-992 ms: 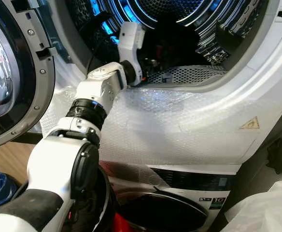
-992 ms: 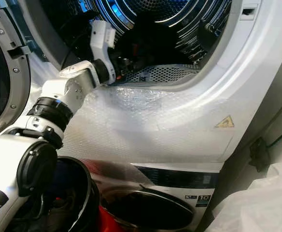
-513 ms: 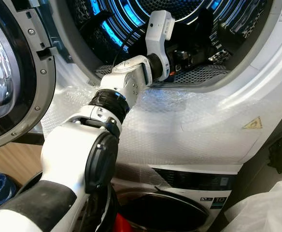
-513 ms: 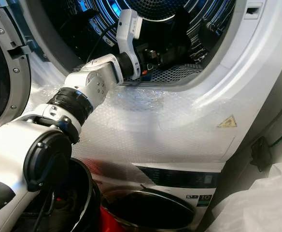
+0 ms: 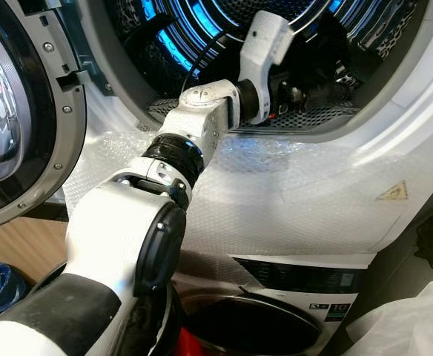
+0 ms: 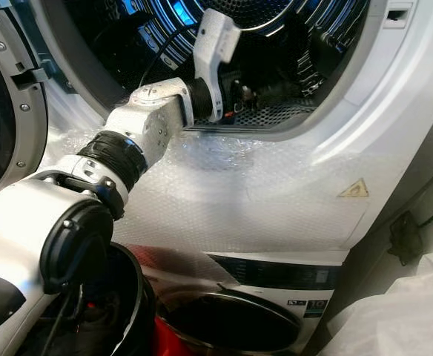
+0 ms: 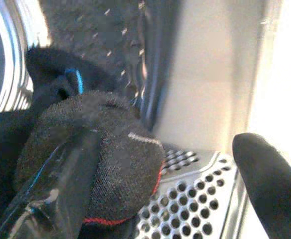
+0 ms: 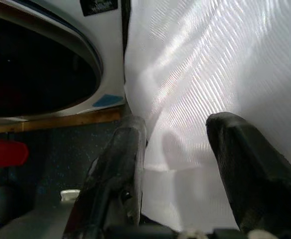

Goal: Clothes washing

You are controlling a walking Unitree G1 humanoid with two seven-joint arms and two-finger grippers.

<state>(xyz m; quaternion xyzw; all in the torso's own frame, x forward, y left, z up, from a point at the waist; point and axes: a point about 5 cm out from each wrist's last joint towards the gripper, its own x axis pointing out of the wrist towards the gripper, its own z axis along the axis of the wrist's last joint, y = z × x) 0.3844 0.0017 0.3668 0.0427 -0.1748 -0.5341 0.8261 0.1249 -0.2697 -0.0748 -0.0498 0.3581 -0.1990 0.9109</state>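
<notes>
A dark knitted sock (image 7: 93,159) with a red edge is lying at the lower left of my left wrist view, on the perforated metal lip (image 7: 195,199) at the mouth of the drum (image 5: 224,18). One finger (image 7: 61,184) of my left jaws (image 7: 155,194) is pressing against it, while the other finger (image 7: 270,184) is standing well apart at the lower right, so the jaws are spread wide and gripping nothing. More dark cloth (image 7: 51,74) is sitting behind the sock, deeper inside.

In the head views my left arm (image 5: 194,133) is reaching from the lower left up into the upper middle, through the round opening of the upper machine (image 6: 291,185), whose front is wearing bubble wrap (image 5: 276,193). Its door (image 5: 16,111) is standing open at the left edge. A second machine (image 5: 305,297) is sitting below.

My right jaws (image 8: 180,169) are hanging with the fingers parted, holding nothing, beside a white woven bag (image 8: 210,64).
</notes>
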